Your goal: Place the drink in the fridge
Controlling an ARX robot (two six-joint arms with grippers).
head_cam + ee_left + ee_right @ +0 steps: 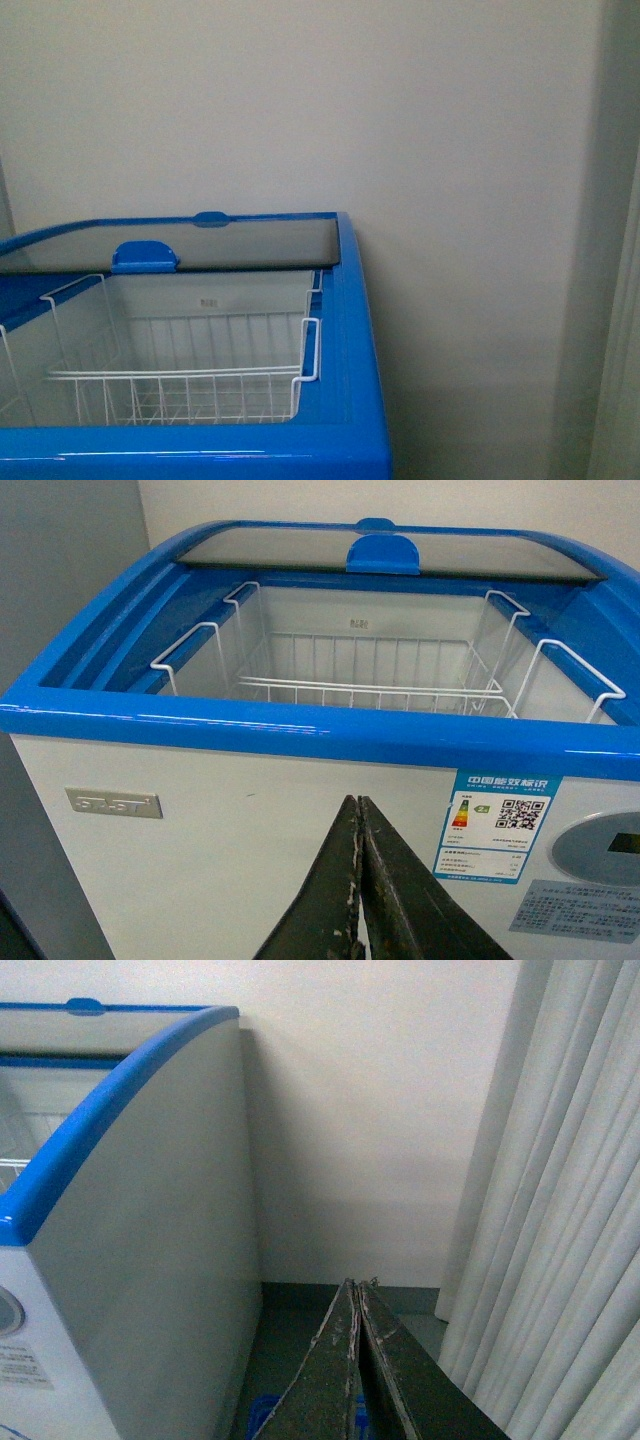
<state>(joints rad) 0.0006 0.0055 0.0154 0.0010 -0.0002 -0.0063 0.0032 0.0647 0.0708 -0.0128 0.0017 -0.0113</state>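
Pincers (358,825) (357,1305) pressed closed — fridge (300,735) open

Plain off-white wall (300,100) behind and beside the white chest with the blue rim (355,300), bare and evenly lit, soft shadow in the corner beside the chest. Pale pleated curtain (560,1210) hanging just right of that chest, folds running down toward a dark greyish floor (300,1330) in the narrow gap between chest side and curtain. Small blue patch (262,1412) low on that floor near the chest's base, too cropped to identify; grey surface (60,580) left of the chest.
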